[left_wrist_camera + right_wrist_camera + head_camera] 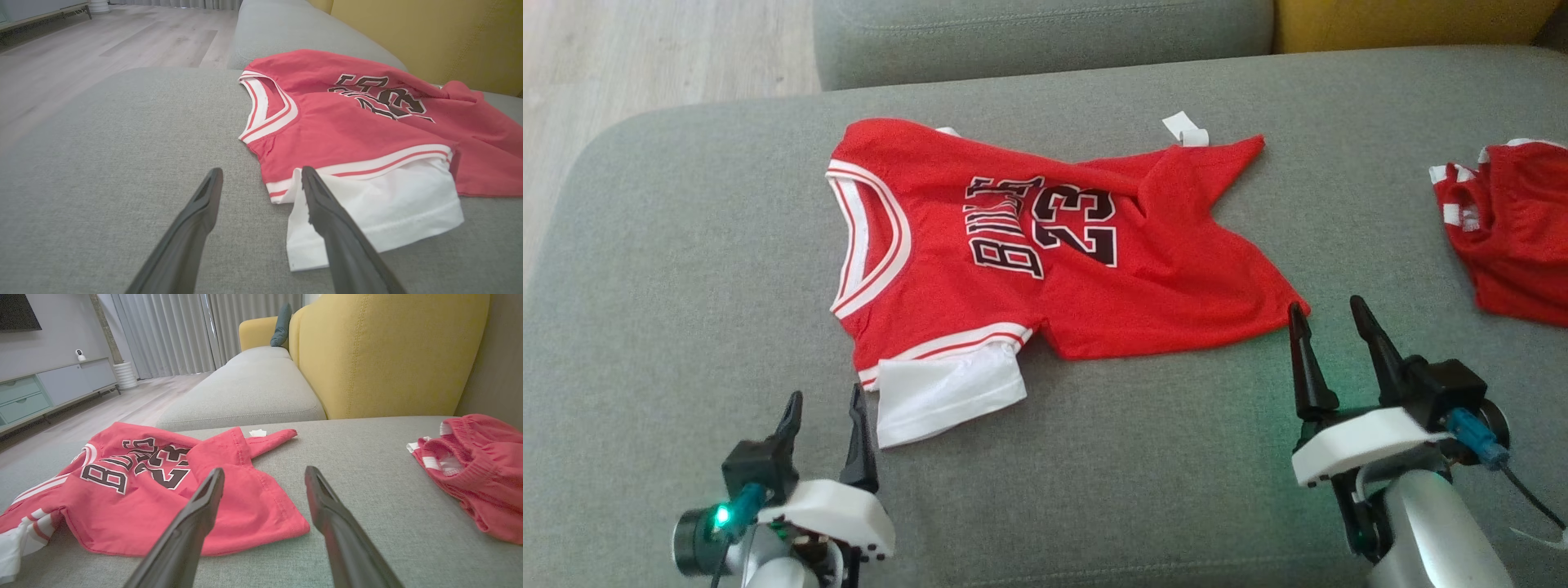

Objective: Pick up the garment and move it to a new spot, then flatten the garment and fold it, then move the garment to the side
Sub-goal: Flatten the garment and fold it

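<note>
Garment (1045, 261), a red jersey lettered BULLS 23, is flanked by the left gripper (825, 394), jaws apart, just beside the white sleeve (947, 392), and the right gripper (1325, 305), jaws apart, at the hem corner (1294, 304). It is spread, rumpled, on a grey sofa cushion (686, 286). Red shorts (1511, 229) are laid well apart.
</note>
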